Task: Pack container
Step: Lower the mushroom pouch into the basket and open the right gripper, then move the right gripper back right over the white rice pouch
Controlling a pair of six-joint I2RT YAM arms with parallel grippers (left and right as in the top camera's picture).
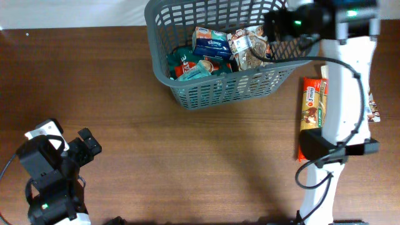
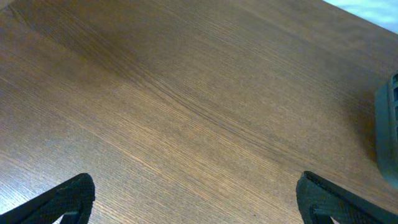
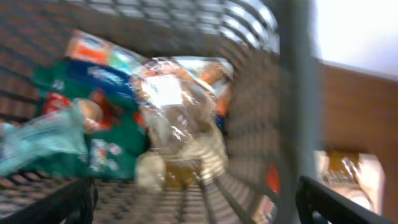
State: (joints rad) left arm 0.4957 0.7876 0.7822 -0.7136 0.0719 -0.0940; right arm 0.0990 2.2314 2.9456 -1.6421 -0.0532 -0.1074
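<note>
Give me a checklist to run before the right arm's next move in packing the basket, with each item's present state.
1. The right end effector is open and empty: ok, jaws wide, nothing between them.
2. The clear snack bag lies inside the container: ok.
3. The right end effector is clear of the container's rim: cannot tell, the right wrist view is blurred.
4. A next item is to hand: ok, a long yellow packet lies on the table beside the right arm.
5. The left end effector is out of the way: ok, open above the table, far from the container.
</note>
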